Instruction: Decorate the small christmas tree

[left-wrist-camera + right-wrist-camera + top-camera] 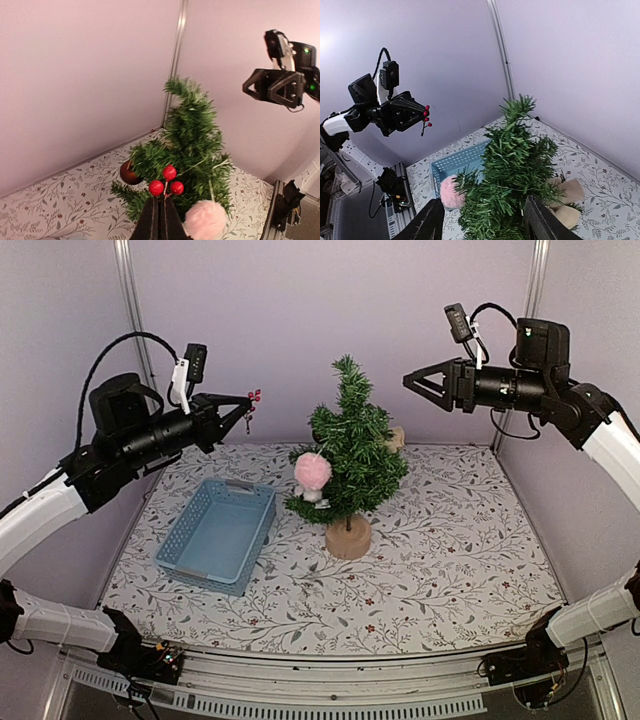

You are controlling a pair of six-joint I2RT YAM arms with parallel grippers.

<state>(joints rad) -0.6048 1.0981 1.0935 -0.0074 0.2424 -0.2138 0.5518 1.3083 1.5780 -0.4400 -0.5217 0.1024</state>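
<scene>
Top external view, near to far; blue basket [232, 486] sits left of centre on the tabletop [450, 560], looks empty; the small christmas tree [350, 455] stands upright just right of it, about mid-tabletop, slightly toward the far edge; pink pompom [312, 471] hangs on its left side, dark red bauble [129, 172] shows among the branches in the left wrist view, beige bow [395, 437] sits behind it; left tool [247, 406] is raised left of the treetop, closed tight on the stem of a red berry sprig [254, 396], well apart from the branches; right tool [410, 382] hangs right of the treetop, jaws partly apart, holding nothing.

Step, as I judge it: carrying the sprig to the tree. The next move calls for travelling right and down, passing the sprig to the right tool, then letting go; the tree could tip.

No readable writing, brands or labels.
</scene>
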